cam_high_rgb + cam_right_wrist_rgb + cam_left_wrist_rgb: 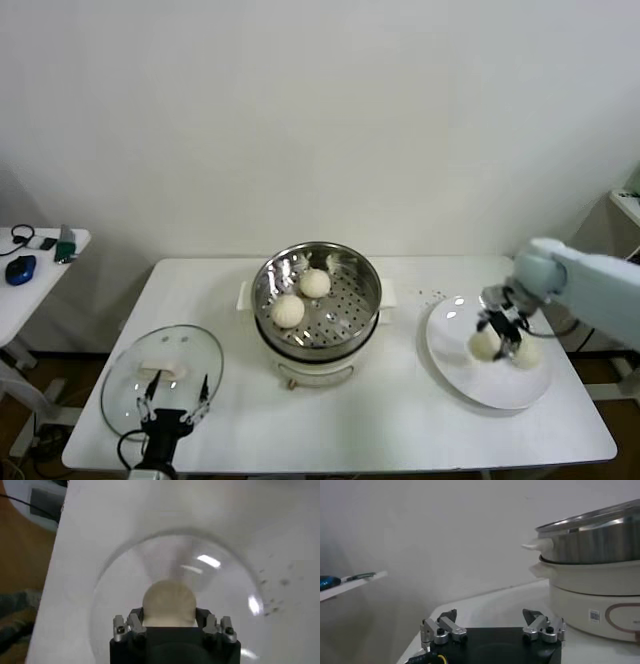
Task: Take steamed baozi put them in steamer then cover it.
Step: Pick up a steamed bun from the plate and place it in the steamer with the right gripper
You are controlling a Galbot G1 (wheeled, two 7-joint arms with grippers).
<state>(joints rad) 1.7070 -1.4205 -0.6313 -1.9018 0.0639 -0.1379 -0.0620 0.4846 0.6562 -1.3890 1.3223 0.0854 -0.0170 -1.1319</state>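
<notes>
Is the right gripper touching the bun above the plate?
Touching. In the right wrist view the right gripper has both fingers pressed against the sides of a steamed baozi above the white plate.

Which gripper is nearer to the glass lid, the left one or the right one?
Left. The left gripper is open at the glass lid, over its near edge. The right gripper is far across the table, past the steamer, around a baozi above the white plate.
</notes>
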